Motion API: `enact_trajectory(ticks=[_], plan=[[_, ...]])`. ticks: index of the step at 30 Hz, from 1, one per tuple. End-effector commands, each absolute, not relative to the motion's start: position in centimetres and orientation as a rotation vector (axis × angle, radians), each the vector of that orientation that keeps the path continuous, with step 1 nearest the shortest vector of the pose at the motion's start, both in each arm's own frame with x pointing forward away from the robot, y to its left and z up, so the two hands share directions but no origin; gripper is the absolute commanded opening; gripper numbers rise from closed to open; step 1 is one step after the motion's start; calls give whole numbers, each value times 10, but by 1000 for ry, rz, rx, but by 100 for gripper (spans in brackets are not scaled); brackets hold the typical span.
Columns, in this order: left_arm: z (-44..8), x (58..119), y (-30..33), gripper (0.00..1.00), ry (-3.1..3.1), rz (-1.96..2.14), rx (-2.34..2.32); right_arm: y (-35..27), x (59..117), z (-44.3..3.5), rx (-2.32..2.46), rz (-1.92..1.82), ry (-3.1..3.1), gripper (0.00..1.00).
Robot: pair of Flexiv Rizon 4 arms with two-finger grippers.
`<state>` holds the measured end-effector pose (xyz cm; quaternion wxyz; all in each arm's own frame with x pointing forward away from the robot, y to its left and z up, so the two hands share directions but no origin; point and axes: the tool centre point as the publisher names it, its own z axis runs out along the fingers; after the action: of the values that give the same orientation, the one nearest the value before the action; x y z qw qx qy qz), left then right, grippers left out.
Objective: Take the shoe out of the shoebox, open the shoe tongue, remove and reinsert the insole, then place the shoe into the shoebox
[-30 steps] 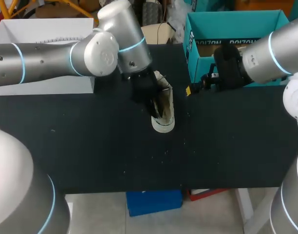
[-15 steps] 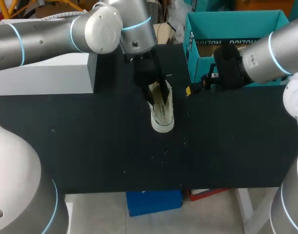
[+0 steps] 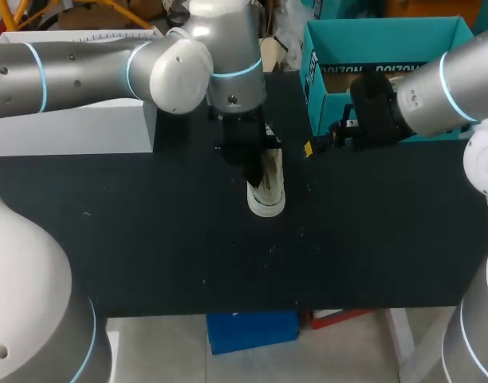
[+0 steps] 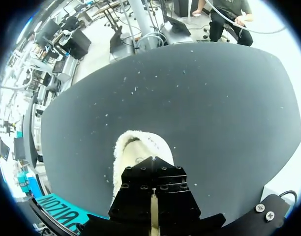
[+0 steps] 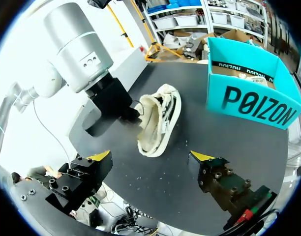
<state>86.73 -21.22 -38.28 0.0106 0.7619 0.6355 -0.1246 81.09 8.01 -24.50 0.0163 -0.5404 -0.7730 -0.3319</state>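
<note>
A cream and black shoe (image 3: 268, 193) lies on the black table, heel toward the front edge. My left gripper (image 3: 250, 169) comes down at its opening with the black fingers pressed together, shut. In the left wrist view the shoe (image 4: 135, 150) shows just past the gripper (image 4: 152, 161); whether the tips pinch any part of it I cannot tell. From the right wrist, the left gripper (image 5: 135, 114) touches the collar of the shoe (image 5: 159, 123). My right gripper (image 5: 150, 158) stands wide open, apart from the shoe, right of it (image 3: 320, 144). The teal shoebox (image 3: 333, 104) (image 5: 254, 104) stands at the back right.
A white box (image 3: 68, 132) stands at the back left under my left arm. Bare black tabletop (image 3: 164, 247) stretches in front of the shoe and on both sides.
My left gripper spread its fingers over the shoe, then shut them at its opening; the arm shifted a little toward the back. The right arm has not moved.
</note>
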Motion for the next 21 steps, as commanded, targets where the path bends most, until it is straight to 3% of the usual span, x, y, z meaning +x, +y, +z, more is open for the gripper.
enact_trajectory(ticks=[1, 12, 21], plan=[[-398, 869, -221, 0, 1988, -396, 2368, 81, 811, -245, -1684, -1028, -2405, 100], [-412, 867, -230, 0, 1955, -359, 2380, 81, 811, -245, -1684, -1028, -2405, 100], [-350, 877, -222, 0, 1864, -532, 2135, 81, 811, -245, -1684, -1028, -2405, 100]])
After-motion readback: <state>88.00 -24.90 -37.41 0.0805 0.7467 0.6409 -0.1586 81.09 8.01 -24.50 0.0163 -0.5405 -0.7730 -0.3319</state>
